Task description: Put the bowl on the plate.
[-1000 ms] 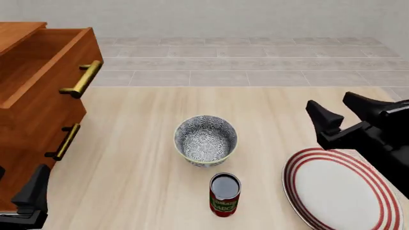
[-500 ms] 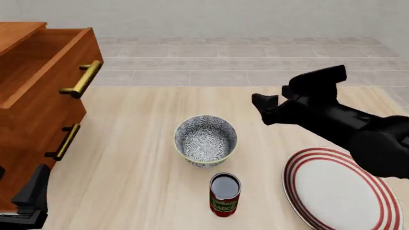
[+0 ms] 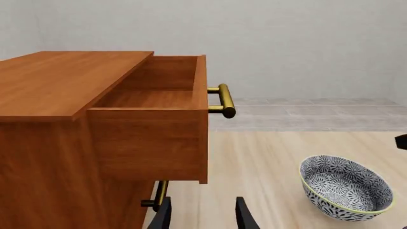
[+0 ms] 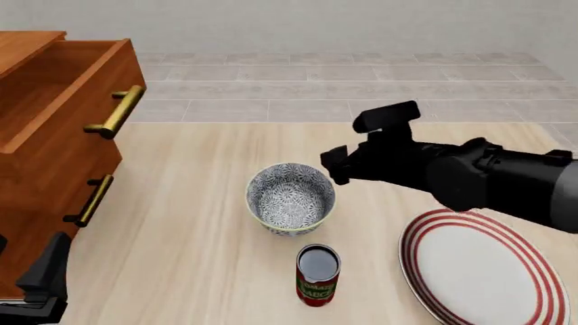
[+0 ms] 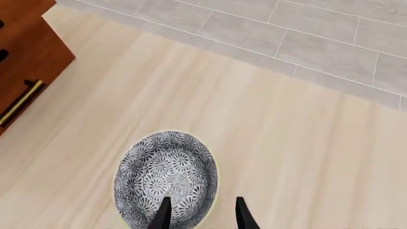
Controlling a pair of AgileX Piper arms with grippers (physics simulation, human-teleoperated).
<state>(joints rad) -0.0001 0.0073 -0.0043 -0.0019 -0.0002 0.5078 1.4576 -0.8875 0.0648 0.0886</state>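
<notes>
**Right arm lines up on the bowl's near rim**

Your right gripper (image 4: pixel 348 145) hangs just above the bowl's right side, jaws spread and holding nothing. In the right wrist view the fingertips (image 5: pixel 164 210) straddle the pale rim. The bowl (image 4: pixel 291 198) sits upright and empty mid-table, apart from the red can (image 4: pixel 318 275) in front of it; the plate (image 4: pixel 488 267) lies off to the right, bare. Treat that bowl as rigid, glazed and probably slick, with some weight to it. A thin-wall pinch looks best: one finger inside, one outside, well down past the rim. Watch for tilt on the lift. Your left gripper (image 3: pixel 201 214) waits open beside the drawer cabinet (image 4: pixel 50 135).
</notes>
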